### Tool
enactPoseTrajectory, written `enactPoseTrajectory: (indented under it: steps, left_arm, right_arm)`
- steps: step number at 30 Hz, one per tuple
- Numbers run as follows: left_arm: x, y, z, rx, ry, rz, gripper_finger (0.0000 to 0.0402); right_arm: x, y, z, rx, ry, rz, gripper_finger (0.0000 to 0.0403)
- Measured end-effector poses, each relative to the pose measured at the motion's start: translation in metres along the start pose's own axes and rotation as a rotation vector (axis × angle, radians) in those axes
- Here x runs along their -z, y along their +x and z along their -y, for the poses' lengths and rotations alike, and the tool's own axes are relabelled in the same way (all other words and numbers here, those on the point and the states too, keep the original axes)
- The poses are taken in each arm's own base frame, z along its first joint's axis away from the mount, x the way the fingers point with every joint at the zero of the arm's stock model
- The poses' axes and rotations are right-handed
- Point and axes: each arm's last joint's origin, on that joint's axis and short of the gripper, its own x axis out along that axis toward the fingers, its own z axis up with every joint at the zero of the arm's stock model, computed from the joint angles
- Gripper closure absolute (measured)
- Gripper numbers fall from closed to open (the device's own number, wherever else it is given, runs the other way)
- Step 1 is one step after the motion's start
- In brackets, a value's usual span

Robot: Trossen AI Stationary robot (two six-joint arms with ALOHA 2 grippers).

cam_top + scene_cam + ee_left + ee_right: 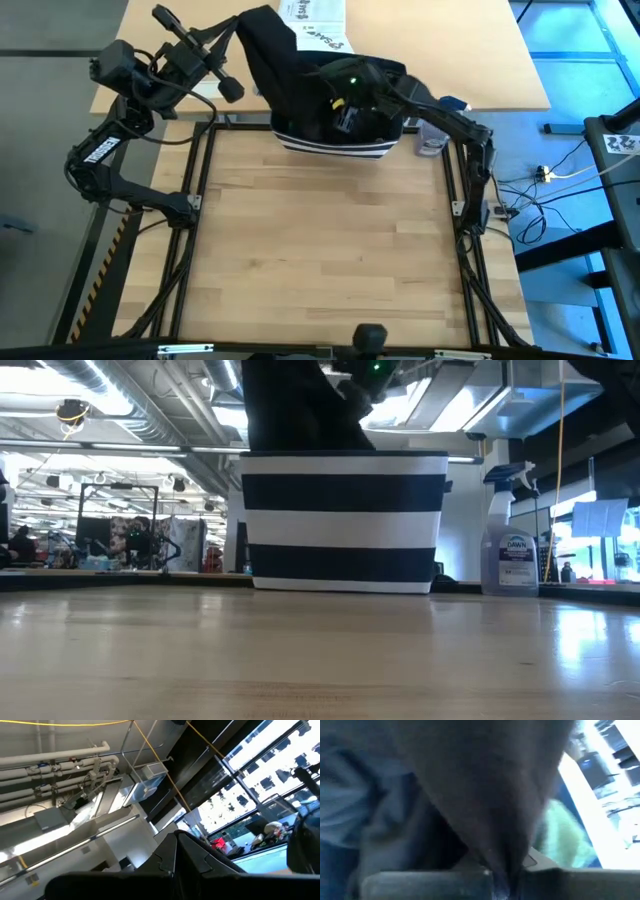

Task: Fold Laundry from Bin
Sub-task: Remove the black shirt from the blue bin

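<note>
The bin (340, 145), navy with white stripes, stands at the middle of the table's far edge (345, 520). A black garment (270, 60) stretches from inside it up to the far left, where my raised left gripper (238, 28) is shut on it. My right gripper (345, 118) reaches over the bin from the right and is shut on dark cloth (485, 795). Teal-green cloth (560, 835) and blue-grey cloth (350, 795) lie beside it in the bin. In the low view the black garment (290, 405) rises above the bin's rim. My left gripper holds the black garment by its upper end (252, 20), high above the table's far left; which edge or how many layers cannot be told. The cloth runs slanting from the fingers down into the bin, fairly taut. My right gripper pinches a fold of the dark cloth (500, 862) between its two fingers, slanting down above the bin from the right. The cloth rises from the fingers in a taut ridge; its lower part stays in the bin.
A white printed box (315, 25) lies behind the bin on the far table. A spray bottle (510, 550) stands just right of the bin (432, 135). The bare wooden tabletop (320, 240) spreads between the bin and the near edge.
</note>
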Motion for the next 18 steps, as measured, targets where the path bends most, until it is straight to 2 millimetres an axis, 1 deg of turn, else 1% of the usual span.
enactPoseTrajectory:
  steps: [3, 6, 12, 14, 18]
  left_arm:
    - [0.0, 0.0, -0.001, -0.006, 0.0, 0.0, 0.0401]
    - [-0.002, -0.002, -0.003, -0.013, -0.004, 0.01, 0.0401]
    - [-0.011, -0.01, -0.012, -0.002, -0.029, 0.129, 0.0401]
    - [-0.016, -0.013, -0.013, 0.009, -0.053, 0.173, 0.0401]
    - [-0.028, -0.022, -0.018, 0.018, -0.099, 0.291, 0.0401]
  right_arm:
    - [-0.003, -0.017, 0.015, 0.09, 0.025, 0.057, 0.0382]
    - [-0.01, -0.046, 0.028, 0.185, 0.039, 0.15, 0.0396]
    - [-0.022, -0.13, 0.053, 0.326, 0.138, 0.469, 0.0398]
    - [-0.024, -0.161, 0.057, 0.347, 0.166, 0.592, 0.0398]
    - [-0.021, -0.215, 0.061, 0.331, 0.191, 0.809, 0.04]
